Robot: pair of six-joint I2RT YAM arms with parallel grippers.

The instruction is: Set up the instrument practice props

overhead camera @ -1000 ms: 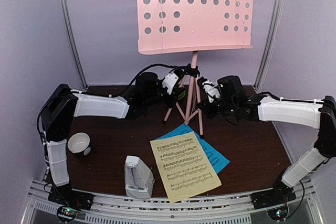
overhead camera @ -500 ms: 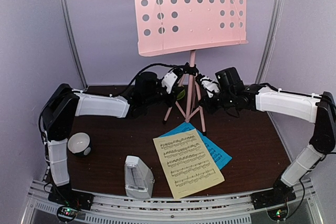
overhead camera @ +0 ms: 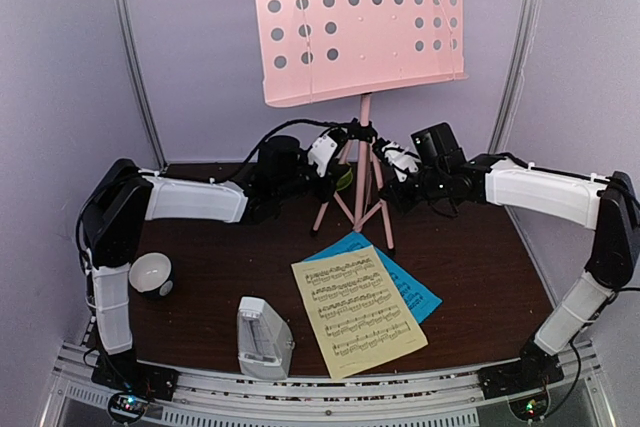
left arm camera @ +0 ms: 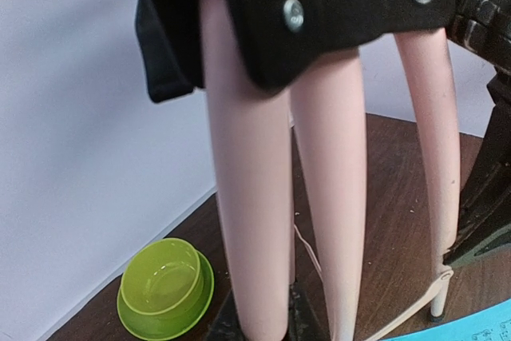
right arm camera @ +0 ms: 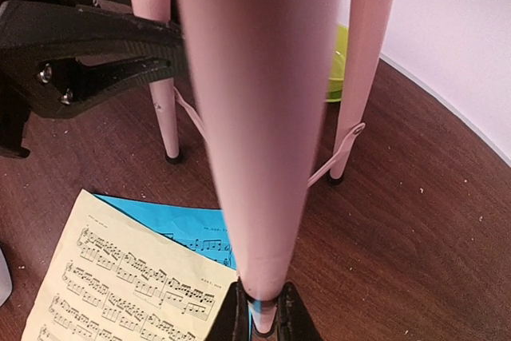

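Two narrow grips are held on the pink music stand (overhead camera: 360, 22), upright at the far middle of the desk (overhead camera: 480, 267): the left tool (left arm camera: 263, 325) and the right tool (right arm camera: 259, 317) are each clamped on a separate tripod leg.

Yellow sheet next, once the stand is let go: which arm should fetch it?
Probably the right. The yellow sheet and blue sheet lie right of centre, just near of the right gripper, which is shut on a music stand leg. The left gripper grips a leg farther off.
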